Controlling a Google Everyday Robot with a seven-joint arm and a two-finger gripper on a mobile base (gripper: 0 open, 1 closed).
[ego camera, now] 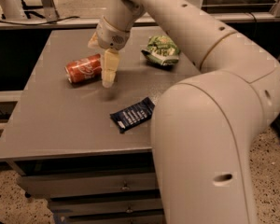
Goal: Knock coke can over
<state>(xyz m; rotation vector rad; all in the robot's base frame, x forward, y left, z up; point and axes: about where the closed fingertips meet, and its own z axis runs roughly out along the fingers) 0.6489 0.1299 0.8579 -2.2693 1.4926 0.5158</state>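
Currently small red cylindrical metal coke can (84,69) lies on side on grey table top (60,120), left-rear area. Cream two-finger gripper (108,73) hangs just right of can's right end, touching or nearly so. Clenched or released: released. Crumpled green snack bag (161,49) farther right. Flat dark blue wrapper (132,114) nearer front.

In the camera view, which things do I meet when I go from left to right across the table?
Coke can, lying on its side → pincer, hanging just beside the can's right end → dark blue wrapper, nearer the front edge → green snack bag, farther back.
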